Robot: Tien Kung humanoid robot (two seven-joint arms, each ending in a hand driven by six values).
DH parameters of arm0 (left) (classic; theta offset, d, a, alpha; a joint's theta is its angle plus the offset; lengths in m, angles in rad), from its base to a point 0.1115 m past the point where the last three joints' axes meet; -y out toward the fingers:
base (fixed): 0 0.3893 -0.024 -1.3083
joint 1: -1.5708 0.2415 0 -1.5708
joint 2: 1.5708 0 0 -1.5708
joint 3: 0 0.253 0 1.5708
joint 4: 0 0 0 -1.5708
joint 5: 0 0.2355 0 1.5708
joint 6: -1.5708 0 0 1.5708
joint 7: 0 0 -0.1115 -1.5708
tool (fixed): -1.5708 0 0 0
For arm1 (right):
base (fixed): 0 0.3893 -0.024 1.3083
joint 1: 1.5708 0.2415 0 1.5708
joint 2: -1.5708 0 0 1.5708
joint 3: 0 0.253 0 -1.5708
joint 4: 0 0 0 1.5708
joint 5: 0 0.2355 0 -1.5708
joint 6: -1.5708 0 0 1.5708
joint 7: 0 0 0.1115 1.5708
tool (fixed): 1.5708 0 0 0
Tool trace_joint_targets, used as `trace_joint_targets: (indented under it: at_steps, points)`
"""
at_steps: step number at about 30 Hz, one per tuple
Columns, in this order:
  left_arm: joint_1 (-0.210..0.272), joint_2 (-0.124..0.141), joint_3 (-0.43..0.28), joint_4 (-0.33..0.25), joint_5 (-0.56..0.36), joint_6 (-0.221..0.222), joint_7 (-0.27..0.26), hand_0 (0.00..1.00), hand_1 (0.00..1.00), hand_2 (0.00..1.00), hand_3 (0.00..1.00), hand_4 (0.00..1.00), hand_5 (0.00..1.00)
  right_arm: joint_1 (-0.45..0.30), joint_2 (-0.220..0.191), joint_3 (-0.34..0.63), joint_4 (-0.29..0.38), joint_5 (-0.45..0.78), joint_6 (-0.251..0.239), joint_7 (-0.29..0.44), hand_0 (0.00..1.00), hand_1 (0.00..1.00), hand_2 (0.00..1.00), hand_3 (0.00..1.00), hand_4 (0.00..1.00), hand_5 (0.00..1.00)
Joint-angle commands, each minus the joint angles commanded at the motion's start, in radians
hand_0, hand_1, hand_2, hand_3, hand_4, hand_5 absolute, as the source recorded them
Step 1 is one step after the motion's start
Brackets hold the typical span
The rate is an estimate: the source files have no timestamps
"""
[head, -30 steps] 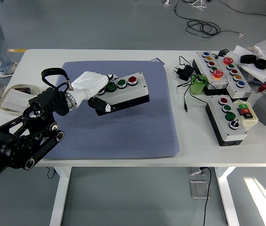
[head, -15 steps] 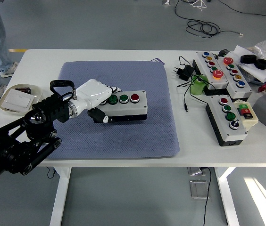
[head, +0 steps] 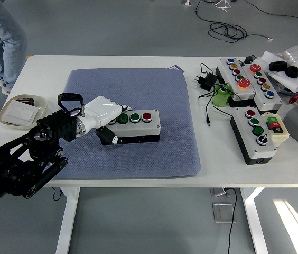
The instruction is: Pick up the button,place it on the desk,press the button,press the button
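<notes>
A grey button box point(head: 137, 126) with two green buttons and one red button lies flat on the blue-grey mat point(head: 133, 95). My left hand point(head: 108, 123), white with black finger pads, is shut on the box's left end, its fingers over the top and the thumb on the front side. The black left arm runs in from the lower left corner. My right arm is out of view.
Several other button boxes point(head: 255, 133) stand at the right with cables, a black plug point(head: 207, 80) and a green cup point(head: 222, 97). A shallow dish point(head: 21, 109) sits at the left edge. A person's legs point(head: 1, 32) are at the top left.
My left hand lowered the button box from a tilted, raised pose down flat onto the mat and slightly left. The person at the top left stepped closer.
</notes>
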Motion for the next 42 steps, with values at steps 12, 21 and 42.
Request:
trace_joint_targets:
  at_steps: [12, 21, 42]
  points:
    - [0.011, -0.002, -0.029, -0.005, 0.0, -0.037, -0.013, 0.392, 0.474, 0.502, 0.725, 0.714, 0.02, -0.005, 0.0, -0.002, 0.0, -0.001, 0.0, 0.0, 0.787, 0.797, 0.817, 0.751, 0.412, 0.479]
    - [0.008, 0.0, -0.039, -0.016, 0.0, -0.056, -0.009, 0.458, 0.622, 0.719, 0.929, 0.773, 0.073, -0.002, 0.001, -0.008, 0.0, 0.01, 0.0, 0.003, 0.787, 0.797, 0.817, 0.751, 0.412, 0.479]
    - [0.026, 0.013, -0.075, -0.054, 0.0, -0.091, 0.008, 0.679, 0.808, 0.872, 0.998, 0.793, 0.096, 0.002, 0.001, -0.023, 0.0, 0.031, 0.0, 0.009, 0.787, 0.797, 0.817, 0.751, 0.412, 0.479]
